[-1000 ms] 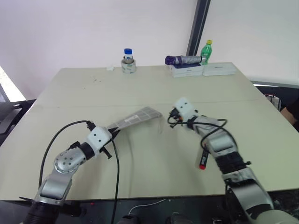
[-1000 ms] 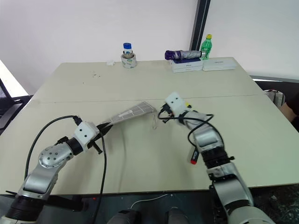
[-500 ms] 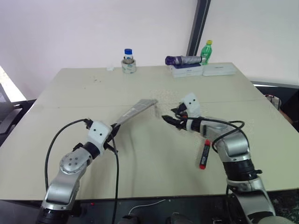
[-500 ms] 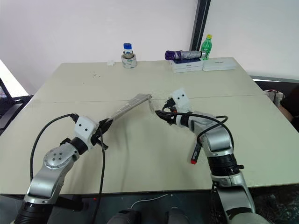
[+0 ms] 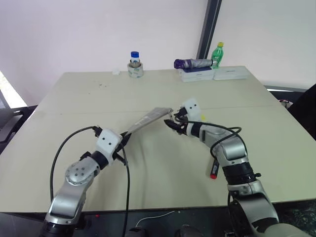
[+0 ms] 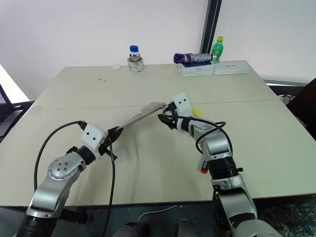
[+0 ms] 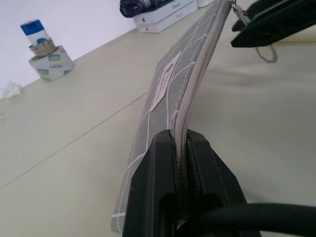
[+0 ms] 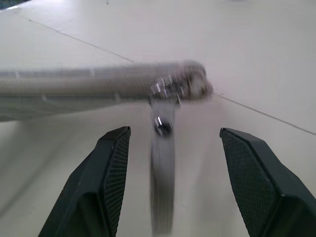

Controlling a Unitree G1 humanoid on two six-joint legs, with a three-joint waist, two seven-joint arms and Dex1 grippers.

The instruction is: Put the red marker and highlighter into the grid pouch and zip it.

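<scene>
Right now my left gripper (image 7: 180, 163) clamps the grid pouch's (image 5: 148, 119) near end, long axis running toward my right gripper (image 8: 170, 163), whose jaws are spread around the dangling zipper pull (image 8: 163, 163).

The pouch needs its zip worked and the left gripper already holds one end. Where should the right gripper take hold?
Probably the zipper pull: it hangs loose below the free end of the grid pouch, between the open fingers of the right gripper. Close from both sides on the dangling ring. The left gripper clamps the other end, holding the pouch off the table.
</scene>
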